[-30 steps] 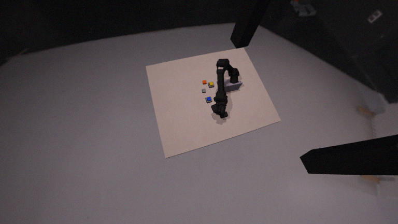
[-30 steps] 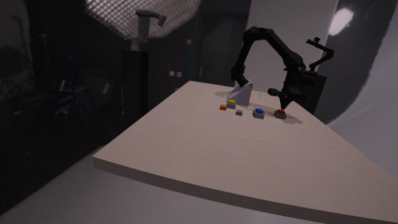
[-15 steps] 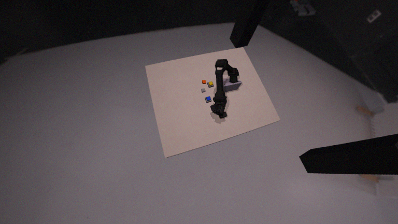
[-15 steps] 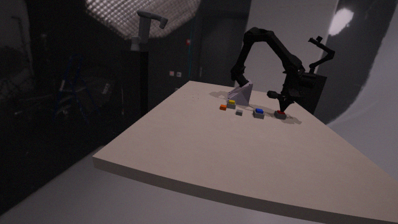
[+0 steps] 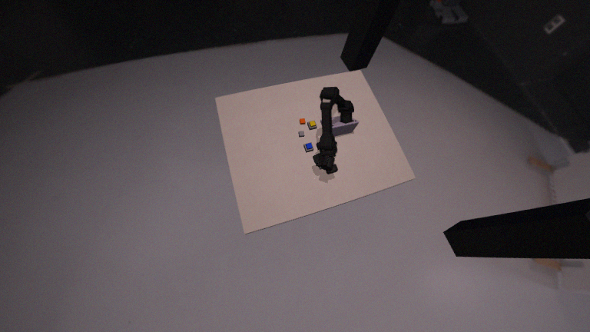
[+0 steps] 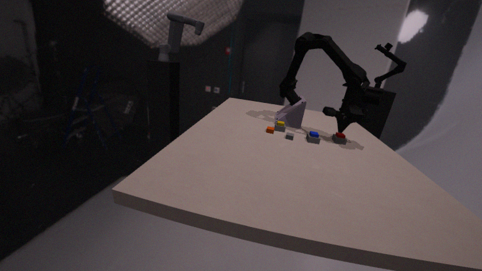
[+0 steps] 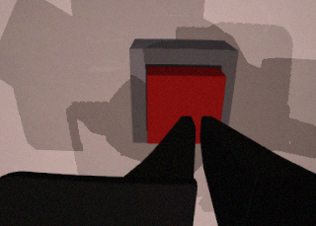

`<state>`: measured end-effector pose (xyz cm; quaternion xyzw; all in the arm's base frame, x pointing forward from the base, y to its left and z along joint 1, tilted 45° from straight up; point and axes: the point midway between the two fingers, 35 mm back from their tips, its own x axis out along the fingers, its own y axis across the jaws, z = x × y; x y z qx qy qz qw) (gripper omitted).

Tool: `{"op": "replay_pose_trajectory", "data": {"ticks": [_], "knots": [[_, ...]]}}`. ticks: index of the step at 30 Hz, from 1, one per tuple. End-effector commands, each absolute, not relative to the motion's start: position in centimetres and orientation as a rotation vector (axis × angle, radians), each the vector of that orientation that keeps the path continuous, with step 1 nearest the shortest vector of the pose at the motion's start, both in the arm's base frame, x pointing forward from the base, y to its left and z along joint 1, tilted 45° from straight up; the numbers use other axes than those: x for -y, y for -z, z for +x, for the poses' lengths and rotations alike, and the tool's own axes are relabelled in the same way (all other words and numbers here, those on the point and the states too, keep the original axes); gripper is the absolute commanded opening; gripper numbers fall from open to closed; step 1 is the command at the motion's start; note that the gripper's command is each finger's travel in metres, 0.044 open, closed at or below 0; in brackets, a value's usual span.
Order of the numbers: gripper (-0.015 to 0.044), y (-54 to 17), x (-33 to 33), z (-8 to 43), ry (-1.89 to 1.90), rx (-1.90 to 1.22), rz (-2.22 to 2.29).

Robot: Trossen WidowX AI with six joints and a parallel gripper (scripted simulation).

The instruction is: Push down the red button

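The red button (image 6: 340, 135) (image 7: 185, 100) has a square red cap in a grey housing. It is hidden under the arm in the top view. My gripper (image 6: 341, 132) (image 7: 195, 126) is shut and empty, pointing down. In the wrist view its fingertips overlap the near part of the red cap. In the exterior view the tips are at the top of the cap; whether they touch it I cannot tell. The cap stands above its housing in that view.
A blue button (image 5: 309, 146) (image 6: 314, 134) is beside the red one. A yellow button (image 5: 312, 124) (image 6: 280, 123), an orange block (image 5: 302, 121) (image 6: 270, 130) and a grey block (image 5: 301, 134) (image 6: 289, 135) lie farther off. A pale purple stand (image 5: 346, 128) (image 6: 294, 114) is at the arm's base.
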<state>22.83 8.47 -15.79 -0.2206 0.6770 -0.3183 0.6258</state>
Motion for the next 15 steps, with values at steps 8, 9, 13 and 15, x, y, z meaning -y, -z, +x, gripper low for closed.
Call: {"op": "replay_pose_trajectory", "data": {"ticks": [8,9,13,15], "knots": [[0.0151,12.3,-12.7,25.5,0.712,-1.547,-0.484],[0.0178,11.5,-13.4,26.1,0.713,-1.545,-0.485],[0.0283,10.5,-14.4,26.8,0.716,-1.539,-0.488],[0.0309,10.5,-14.4,26.8,0.716,-1.539,-0.488]]}}
